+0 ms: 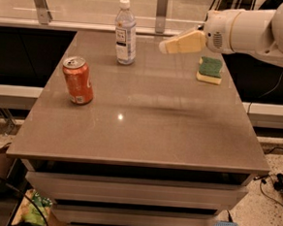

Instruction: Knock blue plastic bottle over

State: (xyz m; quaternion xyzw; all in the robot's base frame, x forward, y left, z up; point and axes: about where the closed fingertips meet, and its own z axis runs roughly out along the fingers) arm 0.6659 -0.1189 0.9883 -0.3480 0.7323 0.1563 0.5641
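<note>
Hovering above the far part of the table [155, 130], the cream-coloured gripper [166, 46] points toward the blue plastic bottle [125, 33] from the bottle's right, near it but clearly apart from it. From where I stand I cannot tell whether the claw is open or closed, and it carries nothing that I can make out. Behind it, further right of the bottle, runs the thick white arm [249, 29], reaching in from the edge of view. The bottle itself stands upright near the table's back edge, white cap on top, label facing us. Right of the bottle, beyond the gripper and lower down, a green-and-yellow sponge [210, 70] lies flat on the tabletop. Left of the bottle and nearer to us, well apart from it, stands an orange soda can [78, 80], upright. Behind the bottle, metal posts [161, 9] hold a glass rail.
</note>
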